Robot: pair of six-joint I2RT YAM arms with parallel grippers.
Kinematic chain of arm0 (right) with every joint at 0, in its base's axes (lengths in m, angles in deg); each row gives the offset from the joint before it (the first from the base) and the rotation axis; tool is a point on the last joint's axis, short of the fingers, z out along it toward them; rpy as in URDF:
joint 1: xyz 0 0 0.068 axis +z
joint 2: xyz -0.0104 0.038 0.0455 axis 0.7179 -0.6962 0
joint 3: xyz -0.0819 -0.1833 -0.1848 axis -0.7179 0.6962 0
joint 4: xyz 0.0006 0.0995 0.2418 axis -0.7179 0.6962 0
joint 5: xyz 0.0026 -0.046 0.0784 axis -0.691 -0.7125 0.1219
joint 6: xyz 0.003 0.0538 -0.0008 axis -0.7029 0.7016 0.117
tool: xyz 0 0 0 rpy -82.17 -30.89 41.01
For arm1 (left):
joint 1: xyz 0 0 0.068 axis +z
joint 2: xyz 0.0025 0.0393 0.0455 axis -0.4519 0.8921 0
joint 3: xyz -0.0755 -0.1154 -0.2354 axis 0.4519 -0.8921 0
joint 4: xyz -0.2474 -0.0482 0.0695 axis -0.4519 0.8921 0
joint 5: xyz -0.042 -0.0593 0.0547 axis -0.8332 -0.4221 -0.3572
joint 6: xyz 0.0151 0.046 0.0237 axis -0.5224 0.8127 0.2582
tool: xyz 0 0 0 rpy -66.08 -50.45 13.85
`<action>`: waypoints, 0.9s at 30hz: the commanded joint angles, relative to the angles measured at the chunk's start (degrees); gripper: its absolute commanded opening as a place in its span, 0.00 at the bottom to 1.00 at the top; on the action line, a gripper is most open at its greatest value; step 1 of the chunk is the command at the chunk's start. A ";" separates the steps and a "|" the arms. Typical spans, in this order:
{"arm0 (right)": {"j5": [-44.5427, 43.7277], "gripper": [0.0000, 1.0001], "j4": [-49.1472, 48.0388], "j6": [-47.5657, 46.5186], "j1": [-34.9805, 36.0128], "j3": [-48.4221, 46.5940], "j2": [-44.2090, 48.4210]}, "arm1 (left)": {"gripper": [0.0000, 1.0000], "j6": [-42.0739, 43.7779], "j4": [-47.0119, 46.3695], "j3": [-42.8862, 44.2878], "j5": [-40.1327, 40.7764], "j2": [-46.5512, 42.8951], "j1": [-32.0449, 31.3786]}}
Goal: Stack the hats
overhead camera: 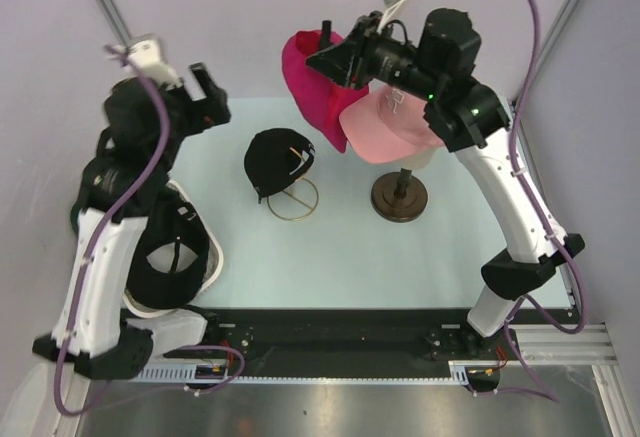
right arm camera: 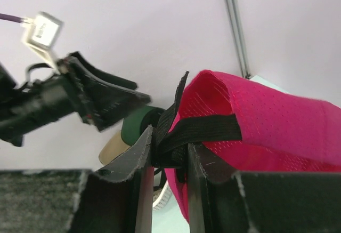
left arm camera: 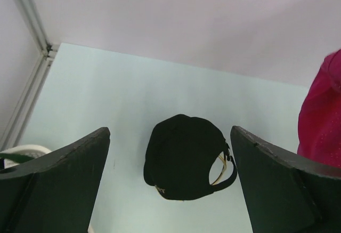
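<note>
My right gripper (overhead camera: pixel 328 57) (right arm camera: pixel 169 149) is shut on the black back strap of the magenta hat (overhead camera: pixel 303 87) (right arm camera: pixel 277 131) and holds it in the air, beside the light pink hat (overhead camera: pixel 392 127) that sits on the mannequin head. The black hat with gold logo (overhead camera: pixel 275 162) (left arm camera: pixel 184 158) rests on a gold wire stand at mid table. My left gripper (overhead camera: pixel 212 92) (left arm camera: pixel 170 131) is open and empty, raised to the left of it. A dark green hat (right arm camera: pixel 136 126) and a tan hat (right arm camera: pixel 111 150) show behind the right fingers. A dark hat (overhead camera: pixel 165 257) lies in the basket.
The white mesh basket (overhead camera: pixel 207 275) (left arm camera: pixel 21 152) stands at the near left under my left arm. The mannequin's round brown base (overhead camera: pixel 400 197) stands right of centre. The gold wire ring (overhead camera: pixel 293 200) lies on the table. Walls close the back and sides.
</note>
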 commanded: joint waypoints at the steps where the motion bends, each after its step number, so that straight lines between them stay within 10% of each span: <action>1: 5.27 0.00 -0.60 3.12 -4.02 0.98 3.38 | 1.00 4.65 3.34 9.00 9.84 7.15 -7.02; 14: 21.52 0.00 -10.69 17.36 -11.33 1.51 3.29 | 1.00 -0.28 -13.77 0.86 -15.64 3.84 -7.29; 27: 29.09 0.00 -18.52 30.63 -15.10 0.89 5.05 | 1.00 -0.46 -14.85 -1.09 -18.73 4.17 -7.29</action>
